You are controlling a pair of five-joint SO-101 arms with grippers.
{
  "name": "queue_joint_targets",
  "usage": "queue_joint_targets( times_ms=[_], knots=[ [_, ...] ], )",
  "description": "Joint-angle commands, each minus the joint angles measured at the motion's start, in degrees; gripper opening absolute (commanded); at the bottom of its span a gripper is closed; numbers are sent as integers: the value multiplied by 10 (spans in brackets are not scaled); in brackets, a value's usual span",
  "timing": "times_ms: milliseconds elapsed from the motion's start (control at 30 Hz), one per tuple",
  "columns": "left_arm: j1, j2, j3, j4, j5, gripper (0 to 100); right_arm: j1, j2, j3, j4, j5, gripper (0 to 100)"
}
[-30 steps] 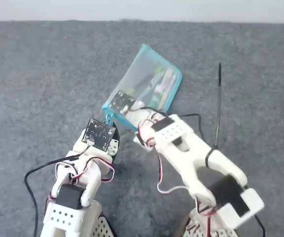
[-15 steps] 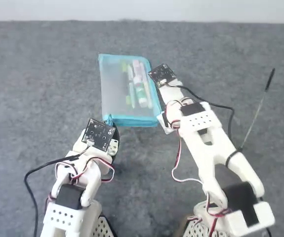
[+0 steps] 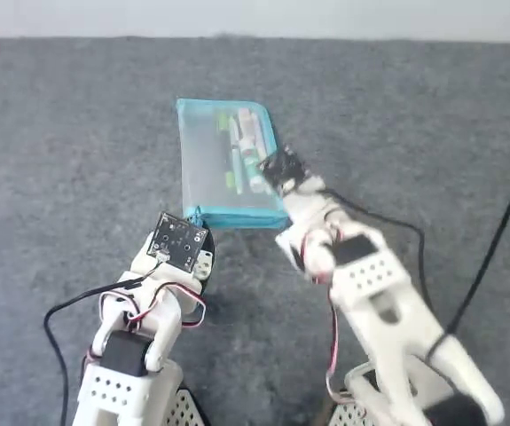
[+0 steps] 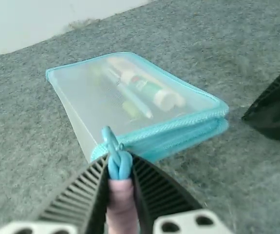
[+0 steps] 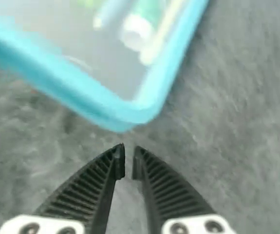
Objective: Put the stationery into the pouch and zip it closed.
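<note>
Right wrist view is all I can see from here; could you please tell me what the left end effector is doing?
Observer: The left end effector is shut on the blue zipper pull at the corner of the pouch nearest that arm.
Operator: Thank you. Is the zipper closed along that side?
Observer: From the left wrist view, the zipper looks open along the edge facing that arm.
</note>
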Motion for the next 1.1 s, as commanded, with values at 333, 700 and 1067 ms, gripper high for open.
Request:
queue_joint_targets(
  times_ms=[333,700,1067],
  knots=[
    [-2,-8,-36,4,-4,13,-124,-43,91,-161,152,184],
    [-38,-6,-34,-8,-3,13,-108,133,-84,-162,207,184],
    [-7,-5,-29,-9,-4,13,-92,12,-11,-102,210,186]
  ],
)
